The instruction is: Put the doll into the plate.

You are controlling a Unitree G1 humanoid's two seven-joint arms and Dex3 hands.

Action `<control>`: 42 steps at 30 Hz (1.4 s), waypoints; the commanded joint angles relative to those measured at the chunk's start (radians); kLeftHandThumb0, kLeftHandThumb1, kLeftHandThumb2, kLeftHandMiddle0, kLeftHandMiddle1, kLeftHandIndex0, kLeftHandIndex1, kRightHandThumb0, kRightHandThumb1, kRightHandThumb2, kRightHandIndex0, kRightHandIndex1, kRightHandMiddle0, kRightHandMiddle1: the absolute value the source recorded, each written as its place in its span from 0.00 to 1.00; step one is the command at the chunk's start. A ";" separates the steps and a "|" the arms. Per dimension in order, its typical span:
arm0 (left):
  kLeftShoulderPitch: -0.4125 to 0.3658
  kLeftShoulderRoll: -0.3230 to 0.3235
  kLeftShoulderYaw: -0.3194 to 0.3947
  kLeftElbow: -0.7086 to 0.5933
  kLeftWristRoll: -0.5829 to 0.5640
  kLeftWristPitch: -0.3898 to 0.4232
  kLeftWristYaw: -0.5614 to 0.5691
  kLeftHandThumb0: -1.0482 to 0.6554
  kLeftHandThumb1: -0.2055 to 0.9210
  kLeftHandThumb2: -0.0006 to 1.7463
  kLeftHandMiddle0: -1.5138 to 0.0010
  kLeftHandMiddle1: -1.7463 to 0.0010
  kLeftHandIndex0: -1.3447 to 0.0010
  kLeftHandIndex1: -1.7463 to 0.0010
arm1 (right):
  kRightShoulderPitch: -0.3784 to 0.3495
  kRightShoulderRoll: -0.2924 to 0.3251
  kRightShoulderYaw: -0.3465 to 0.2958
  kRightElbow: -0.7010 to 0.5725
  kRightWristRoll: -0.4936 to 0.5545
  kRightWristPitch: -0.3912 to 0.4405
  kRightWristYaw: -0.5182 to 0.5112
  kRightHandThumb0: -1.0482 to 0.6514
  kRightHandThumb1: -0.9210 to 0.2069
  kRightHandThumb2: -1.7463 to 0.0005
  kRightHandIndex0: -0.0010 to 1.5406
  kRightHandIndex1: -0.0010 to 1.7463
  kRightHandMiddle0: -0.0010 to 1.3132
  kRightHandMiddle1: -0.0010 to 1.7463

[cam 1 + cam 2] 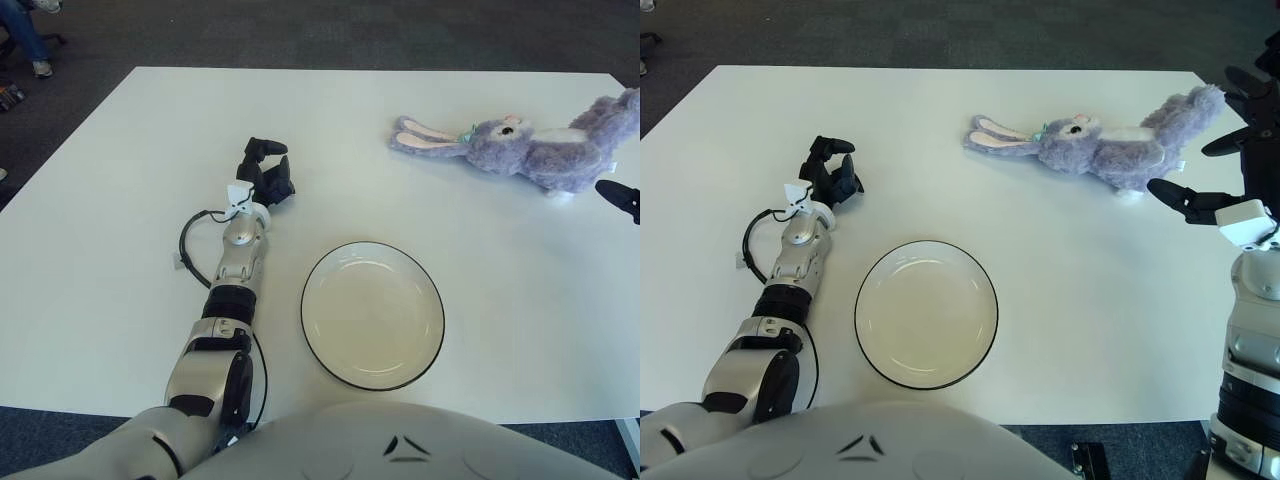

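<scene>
The doll, a purple plush bunny (1100, 150), lies on its side on the white table at the far right, ears pointing left. The empty white plate (373, 315) with a dark rim sits near the table's front edge, in the middle. My right hand (1212, 150) hovers just right of the bunny's feet, fingers spread and holding nothing; in the left eye view only one fingertip (620, 195) shows at the edge. My left hand (265, 170) shows left of the plate with fingers curled and nothing in them.
A black cable (190, 245) loops beside my left forearm. The white table (120, 200) ends at dark carpet on the far side, where a person's legs (25, 35) show at top left.
</scene>
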 commanded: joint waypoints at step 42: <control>0.002 0.015 0.004 0.006 -0.007 0.036 -0.017 0.39 0.75 0.52 0.33 0.00 0.73 0.00 | -0.066 0.131 -0.002 -0.008 -0.042 0.339 0.035 0.15 0.18 0.80 0.14 0.01 0.00 0.29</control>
